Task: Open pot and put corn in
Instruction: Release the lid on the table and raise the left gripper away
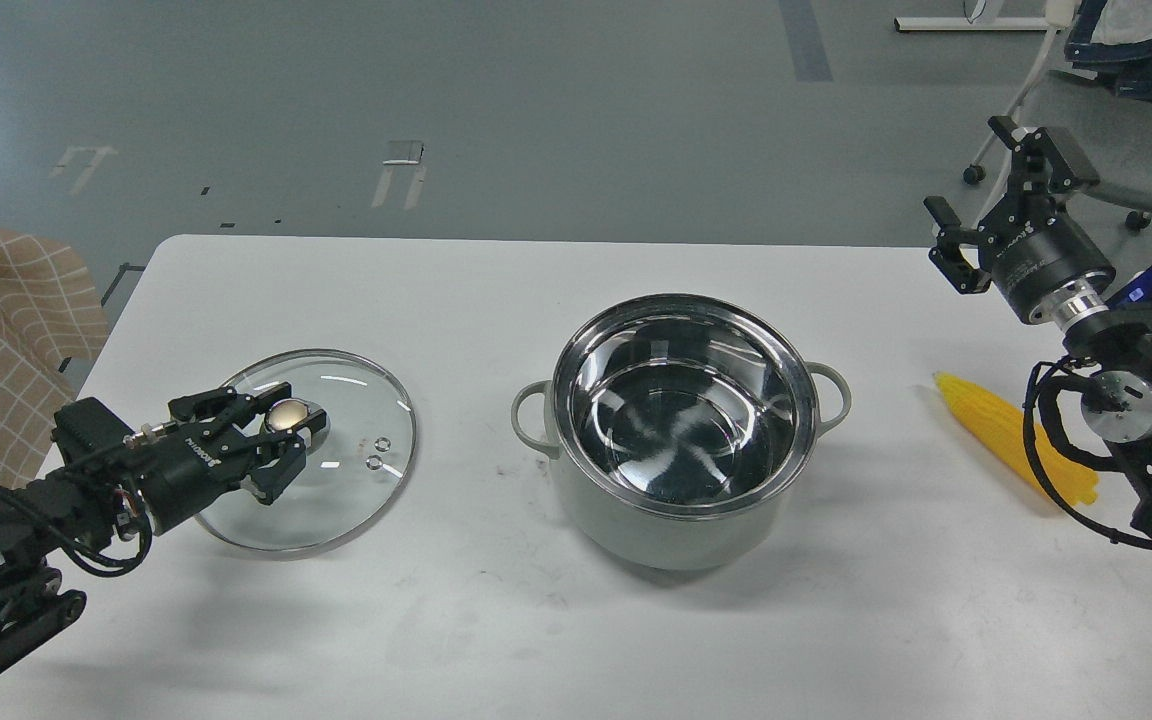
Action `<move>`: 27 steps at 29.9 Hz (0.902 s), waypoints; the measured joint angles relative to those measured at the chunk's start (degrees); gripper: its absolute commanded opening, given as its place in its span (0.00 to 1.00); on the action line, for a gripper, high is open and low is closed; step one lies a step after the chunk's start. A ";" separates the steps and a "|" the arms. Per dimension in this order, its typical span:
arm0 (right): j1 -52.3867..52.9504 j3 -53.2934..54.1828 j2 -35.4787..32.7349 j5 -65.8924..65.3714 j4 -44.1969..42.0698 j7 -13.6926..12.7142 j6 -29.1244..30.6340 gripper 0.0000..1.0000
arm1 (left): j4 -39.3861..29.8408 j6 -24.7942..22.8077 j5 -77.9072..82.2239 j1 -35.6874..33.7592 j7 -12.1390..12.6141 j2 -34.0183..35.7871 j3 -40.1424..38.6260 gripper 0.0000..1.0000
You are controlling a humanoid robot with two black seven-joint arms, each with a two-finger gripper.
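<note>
Lid off, pot open, corn on tabletop

Pot (684,430) sits uncovered mid tabletop (496,620), shiny steel inside. Glass lid (311,450) lies flat on the tabletop to its left, well apart from it. Left gripper (281,425) is at the lid's brass knob (286,414), fingers on either side of it; whether they still pinch it, cannot tell. Corn (1011,432) lies on the tabletop right of the pot, partly hidden by the right arm. Right gripper (976,205) is raised above the far right edge, fingers spread, holding nothing
</note>
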 measured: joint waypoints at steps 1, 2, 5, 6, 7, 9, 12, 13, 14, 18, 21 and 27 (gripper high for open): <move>0.00 0.00 0.00 0.00 0.00 0.00 0.00 1.00 | 0.00 0.00 0.00 0.01 0.00 0.00 0.00 0.62; 0.00 0.00 0.00 0.00 0.00 0.00 0.02 1.00 | 0.00 0.00 0.00 0.01 0.00 -0.01 0.00 0.66; 0.00 0.00 0.00 0.00 0.00 0.00 0.09 1.00 | 0.02 0.00 0.03 0.03 0.00 -0.01 0.00 0.73; 0.00 0.00 0.00 0.00 0.00 0.00 0.09 1.00 | 0.02 0.00 0.03 0.03 -0.01 -0.01 0.00 0.76; 0.00 0.00 0.00 0.00 0.01 0.00 0.09 1.00 | 0.02 0.00 0.03 0.02 -0.01 -0.01 -0.01 0.85; 0.00 0.00 -0.03 0.00 0.01 0.00 0.09 1.00 | 0.02 0.00 0.03 0.02 -0.01 -0.01 -0.17 0.88; 0.01 0.00 -0.08 0.00 0.01 0.00 0.09 1.00 | -0.11 0.00 -0.19 -0.19 -0.01 0.00 -0.75 0.89; 0.04 0.00 -0.08 0.00 0.01 0.00 0.09 1.00 | -0.41 0.00 -0.80 -0.41 -0.02 0.21 -0.96 0.89; 0.09 0.00 -0.08 0.00 0.01 0.00 0.09 1.00 | -0.83 0.00 -1.86 -0.73 -0.02 0.59 -1.26 0.90; 0.65 0.01 -0.43 -0.03 0.03 0.00 0.13 1.00 | -7.19 -0.71 -13.33 -4.07 -0.01 3.95 -2.97 0.90; 1.71 -0.18 -1.83 -0.54 0.05 0.00 0.14 1.00 | -12.79 -5.41 -24.10 -8.03 0.00 6.78 -3.36 0.90; 7.45 -4.68 -8.69 -8.00 3.14 0.00 0.14 1.00 | -17.59 -21.28 -50.90 -20.35 0.01 8.54 -3.74 0.91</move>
